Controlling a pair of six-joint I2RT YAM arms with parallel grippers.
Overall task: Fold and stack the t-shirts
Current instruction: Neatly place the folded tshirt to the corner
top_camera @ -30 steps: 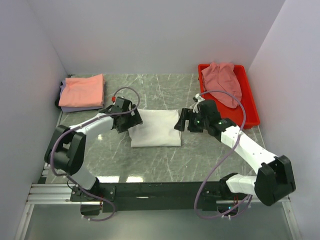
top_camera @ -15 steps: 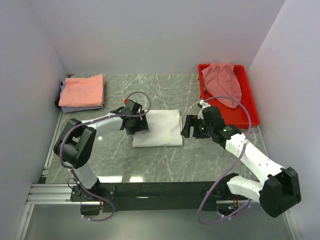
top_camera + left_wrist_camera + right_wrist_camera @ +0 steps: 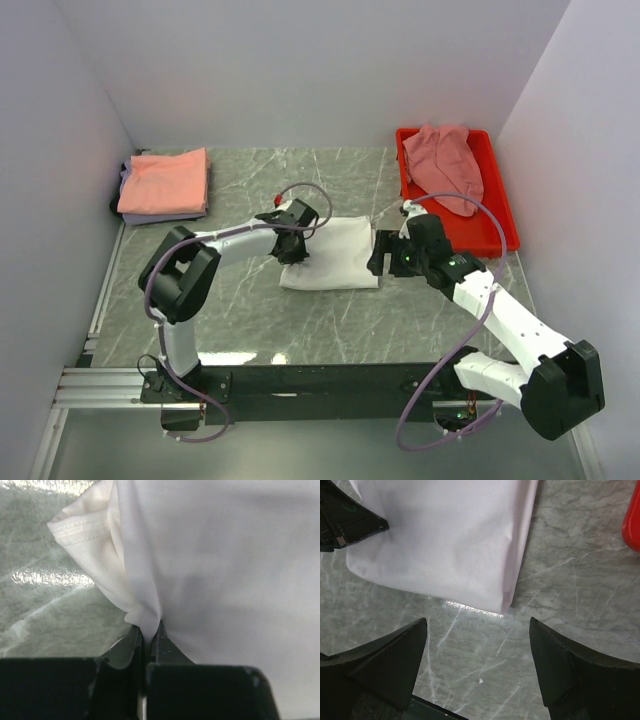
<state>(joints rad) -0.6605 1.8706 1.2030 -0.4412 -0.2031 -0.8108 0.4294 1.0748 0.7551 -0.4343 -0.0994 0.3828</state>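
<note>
A folded white t-shirt (image 3: 338,258) lies mid-table. My left gripper (image 3: 294,246) sits at its left edge, shut on a pinch of the white cloth. In the left wrist view the jaws (image 3: 148,631) meet with the fold of the white t-shirt (image 3: 225,555) squeezed between them. My right gripper (image 3: 384,254) hovers open just off the shirt's right edge. In the right wrist view its fingers (image 3: 477,622) straddle bare table below the white t-shirt's corner (image 3: 445,540). A salmon-orange t-shirt (image 3: 165,180) lies folded on a lavender one (image 3: 150,216) at the back left.
A dusty-pink t-shirt (image 3: 446,165) lies crumpled in the red tray (image 3: 506,218) at the back right, close behind my right arm. White walls close in the left, back and right sides. The left fingers (image 3: 350,522) show at the top left of the right wrist view.
My left gripper moved right along the table, shut on the white t-shirt's left edge, and the shirt shifted right with it. The right gripper backed off slightly to the right, still open.
</note>
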